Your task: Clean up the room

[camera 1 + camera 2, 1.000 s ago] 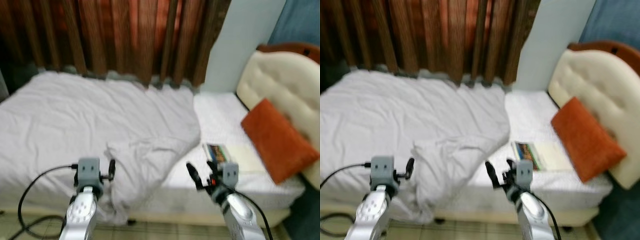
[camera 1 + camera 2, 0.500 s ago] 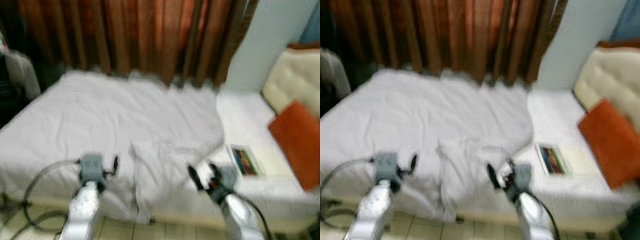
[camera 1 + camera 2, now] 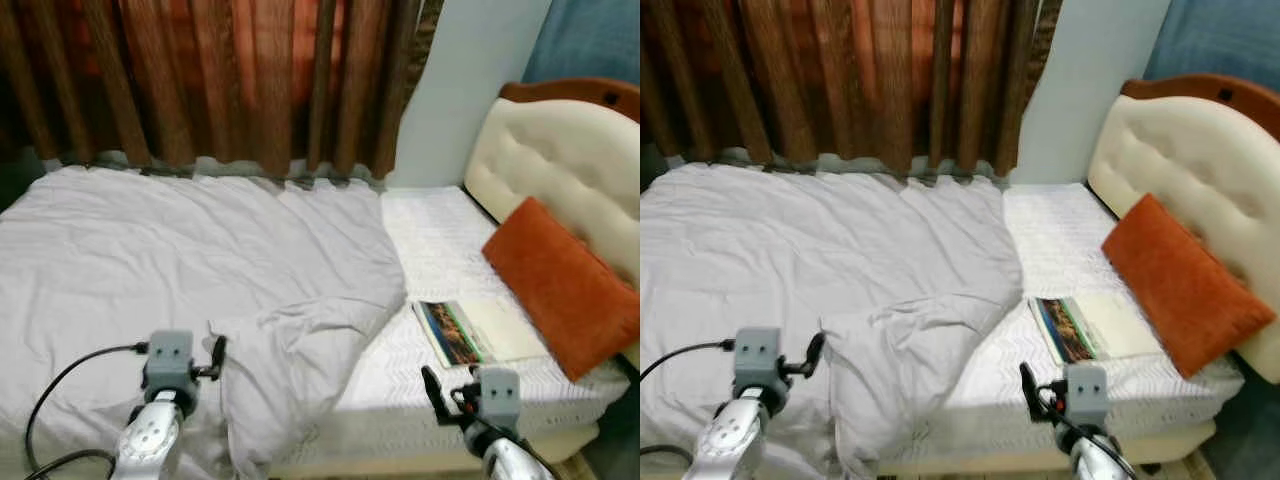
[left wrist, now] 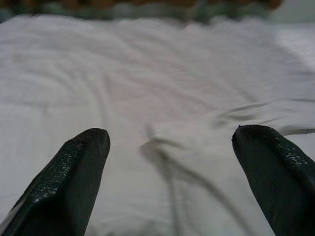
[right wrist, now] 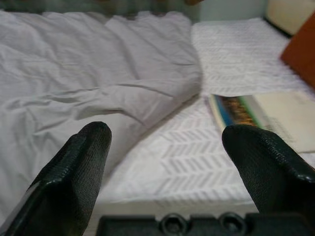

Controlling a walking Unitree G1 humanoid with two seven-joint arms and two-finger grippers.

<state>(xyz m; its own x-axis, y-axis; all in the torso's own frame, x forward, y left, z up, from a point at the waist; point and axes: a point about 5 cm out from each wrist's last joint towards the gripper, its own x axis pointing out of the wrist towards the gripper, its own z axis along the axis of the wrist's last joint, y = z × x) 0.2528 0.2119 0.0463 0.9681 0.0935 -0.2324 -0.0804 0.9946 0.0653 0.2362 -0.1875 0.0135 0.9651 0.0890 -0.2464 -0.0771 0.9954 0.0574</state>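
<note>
Lying flat on the bare white mattress (image 3: 440,250), near the bed's front edge: thin colourful-covered book (image 3: 478,331), long axis running away toward the curtains. Just ahead of the right tool (image 3: 455,391), fingers apart, empty; nearer than the left tool (image 3: 205,358), also spread, facing the rumpled grey duvet (image 3: 180,260). Beside the book, orange rectangular cushion (image 3: 560,285). No containers visible.

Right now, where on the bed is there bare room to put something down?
Bare mattress lies between the rumpled duvet and the orange pillow, above the book. A strip below the book, by the bed's near edge, is free too. The duvet covers the rest.
</note>
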